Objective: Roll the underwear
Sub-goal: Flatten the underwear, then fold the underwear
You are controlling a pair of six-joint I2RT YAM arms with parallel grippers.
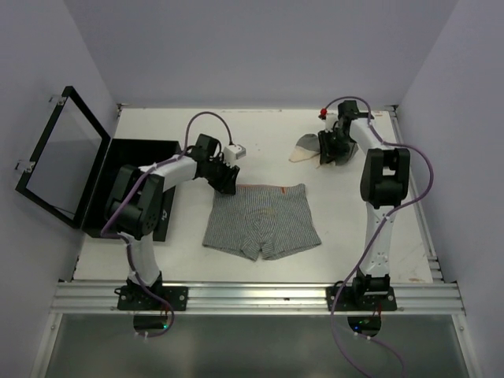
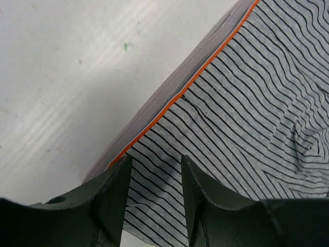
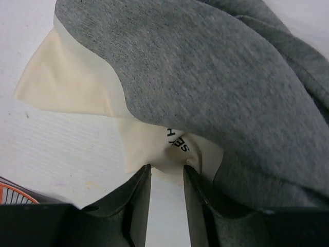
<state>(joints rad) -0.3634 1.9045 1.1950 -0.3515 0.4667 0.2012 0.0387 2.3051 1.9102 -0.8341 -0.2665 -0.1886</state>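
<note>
Two narrow gaps are seen at the claws, and nothing is clamped in either. The left claw (image 2: 156,165) is held slightly parted over the striped briefs (image 2: 247,118), with lined cloth showing through the gap. Whether the tips press on the cloth cannot be told. Just beyond the tips the waistband (image 2: 169,95), grey with orange piping, runs aslant, and bare table (image 2: 72,72) is seen past it. From above, these briefs are seen laid flat at the middle of the table, waistband to the far side, with the left claw at their far left corner.

The right claw (image 3: 165,172) is likewise slightly parted, its tips set at the edge of a cream garment (image 3: 56,85) bearing a printed label. A grey garment (image 3: 205,77) is draped over the cream one. This small pile lies at the far right, well apart from the briefs. A black box (image 1: 142,157) with its lid raised stands at the left.

Rolling is judged not yet begun. If the left claw is closed where it stands, only the top layer may be caught, so the briefs would be dragged askew and a crooked, loose roll produced. At the right, both garments could be lifted together, since the grey one is lying on the cream one.
</note>
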